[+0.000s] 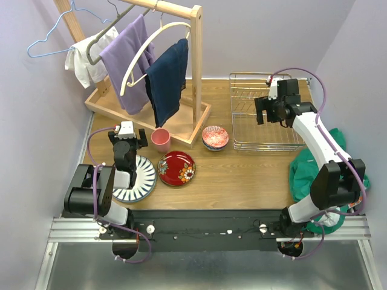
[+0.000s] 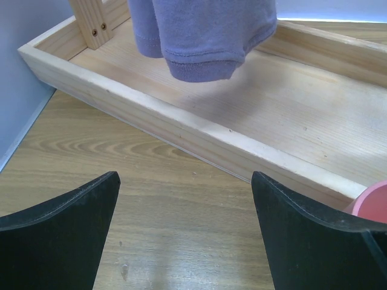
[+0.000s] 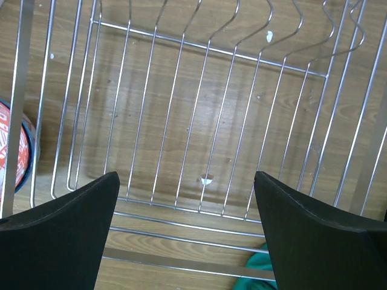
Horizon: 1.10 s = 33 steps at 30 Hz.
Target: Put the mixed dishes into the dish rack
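The silver wire dish rack [image 1: 266, 136] stands at the back right and holds no dishes. My right gripper [image 1: 264, 113] hovers open and empty over it; the right wrist view shows the rack's wires [image 3: 181, 121] between my open fingers [image 3: 187, 235]. A red-pink bowl [image 1: 215, 138] sits just left of the rack and shows at the left edge of the right wrist view [image 3: 13, 151]. A pink cup [image 1: 160, 140], a red floral plate [image 1: 176, 168] and a striped white plate [image 1: 142, 181] lie at the left. My left gripper [image 1: 127, 138] is open and empty left of the cup [image 2: 372, 202]. A blue bowl shows beneath the red-pink one.
A wooden clothes-rack tray [image 1: 103, 106] with hangers, purple and navy garments stands at the back left; its wall [image 2: 199, 136] is right ahead of my left gripper [image 2: 184, 241]. A green cloth [image 1: 314, 163] lies at the right, near the rack's front corner [image 3: 263, 266].
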{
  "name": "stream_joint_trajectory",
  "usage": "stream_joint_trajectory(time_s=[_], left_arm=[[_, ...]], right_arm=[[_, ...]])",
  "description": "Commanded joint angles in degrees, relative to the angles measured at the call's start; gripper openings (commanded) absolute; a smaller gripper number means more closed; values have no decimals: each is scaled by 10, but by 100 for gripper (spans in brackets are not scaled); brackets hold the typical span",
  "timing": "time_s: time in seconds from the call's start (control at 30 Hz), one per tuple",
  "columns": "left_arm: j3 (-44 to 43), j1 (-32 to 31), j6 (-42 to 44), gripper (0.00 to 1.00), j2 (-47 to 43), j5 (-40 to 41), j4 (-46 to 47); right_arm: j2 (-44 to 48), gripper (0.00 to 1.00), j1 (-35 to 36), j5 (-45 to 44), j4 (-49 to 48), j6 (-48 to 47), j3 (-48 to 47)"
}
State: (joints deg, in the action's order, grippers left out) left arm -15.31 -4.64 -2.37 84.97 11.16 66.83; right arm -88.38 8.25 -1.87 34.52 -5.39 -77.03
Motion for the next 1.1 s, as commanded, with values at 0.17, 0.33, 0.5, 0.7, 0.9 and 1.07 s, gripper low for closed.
stream_joint_trajectory(time_s=[0.17, 0.33, 0.5, 0.7, 0.9, 1.07], left_arm=[[36, -3, 36, 99, -87, -53, 17], [19, -13, 75, 99, -214, -34, -121], [-75, -10, 92, 99, -317, 7, -333], [-149, 81, -2, 99, -346, -27, -544], [-138, 123, -11, 94, -348, -23, -569], [-138, 128, -12, 85, -336, -8, -567]], right_arm=[[128, 100, 2, -119, -163, -257, 142], [147, 100, 1, -118, -150, -258, 176], [95, 100, 1, 117, -5, -120, 66], [104, 100, 62, 288, -59, -132, 37], [45, 62, 108, 354, -166, -69, -11], [-34, 24, 168, 363, -259, -55, -36]])
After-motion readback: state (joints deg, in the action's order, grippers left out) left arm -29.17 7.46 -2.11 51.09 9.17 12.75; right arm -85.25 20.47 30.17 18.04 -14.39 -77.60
